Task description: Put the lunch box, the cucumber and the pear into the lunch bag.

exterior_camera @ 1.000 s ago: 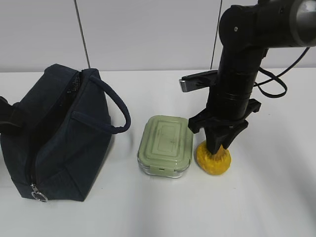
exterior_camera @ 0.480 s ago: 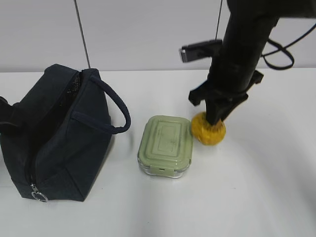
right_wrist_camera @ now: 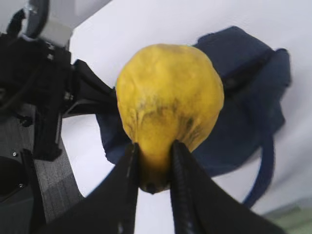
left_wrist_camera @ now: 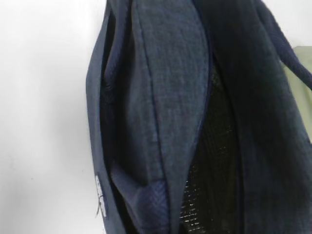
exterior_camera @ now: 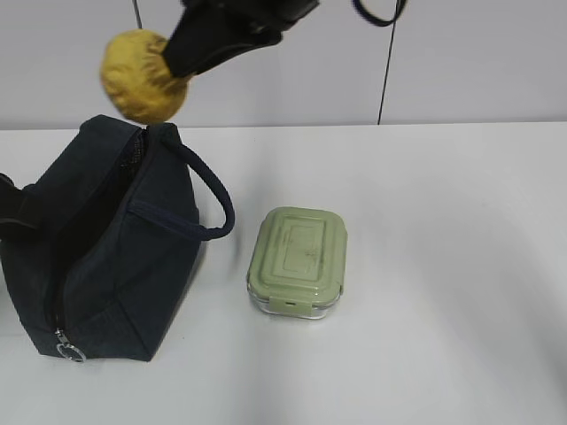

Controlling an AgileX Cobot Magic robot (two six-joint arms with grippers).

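Observation:
My right gripper (exterior_camera: 172,73) is shut on the yellow pear (exterior_camera: 140,76) and holds it high over the back end of the navy lunch bag (exterior_camera: 106,257). In the right wrist view both fingers pinch the pear (right_wrist_camera: 168,92) at its lower end, with the lunch bag (right_wrist_camera: 243,97) below. The bag's top gapes open, showing black mesh lining (left_wrist_camera: 214,146). The lunch box (exterior_camera: 299,261) with its sage-green lid sits on the table right of the bag. My left gripper (right_wrist_camera: 90,92) reaches the bag's edge; its jaws are hidden. The cucumber is out of view.
The bag's padded handle (exterior_camera: 213,199) loops out toward the lunch box. A silver zipper pull (exterior_camera: 66,351) hangs at the bag's near corner. The white table (exterior_camera: 443,266) extends right of the box. A wall stands behind.
My right gripper has lifted the pear off the table beside the lunch box and carried it up and left to above the bag. Bag and box have not moved.

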